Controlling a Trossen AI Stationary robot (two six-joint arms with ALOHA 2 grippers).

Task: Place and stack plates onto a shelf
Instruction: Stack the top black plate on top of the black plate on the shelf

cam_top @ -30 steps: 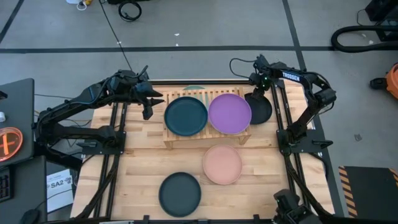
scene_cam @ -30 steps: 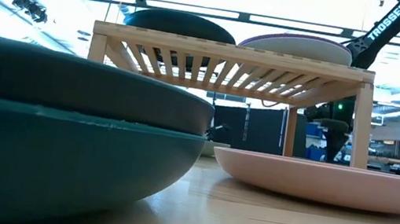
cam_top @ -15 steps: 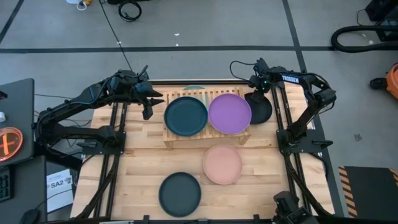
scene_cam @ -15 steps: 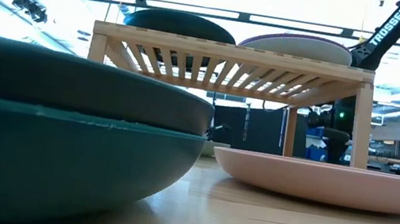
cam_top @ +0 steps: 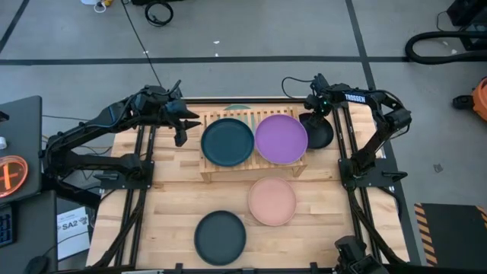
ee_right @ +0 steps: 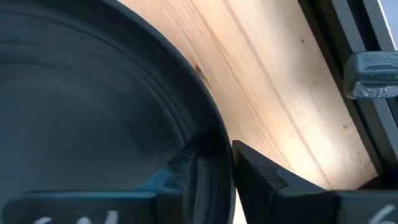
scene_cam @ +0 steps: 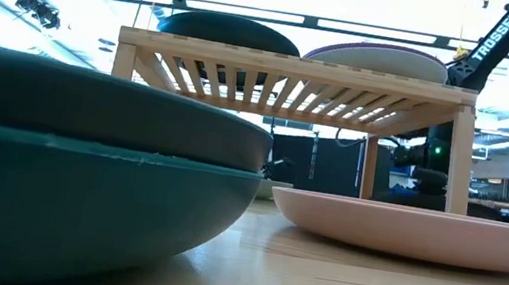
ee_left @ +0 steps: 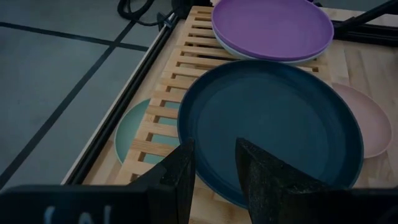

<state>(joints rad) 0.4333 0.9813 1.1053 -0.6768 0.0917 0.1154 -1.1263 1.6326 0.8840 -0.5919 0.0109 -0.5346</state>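
Charcoal plate [cam_top: 318, 131] lies on the tabletop [cam_top: 167, 205] near its far right corner, beside the shelf [cam_top: 228, 164]; right gripper [ee_right: 211, 165] straddles its rim, fingers narrow. Left gripper [ee_left: 214, 168] hovers empty, slightly parted, at the shelf's left end.

Robot lab, taped floor [cam_top: 251, 46], ceiling strip lights [scene_cam: 254, 12]

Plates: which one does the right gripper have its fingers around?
The charcoal plate on the table right of the shelf; the right gripper straddles its rim. Every other plate lies untouched.
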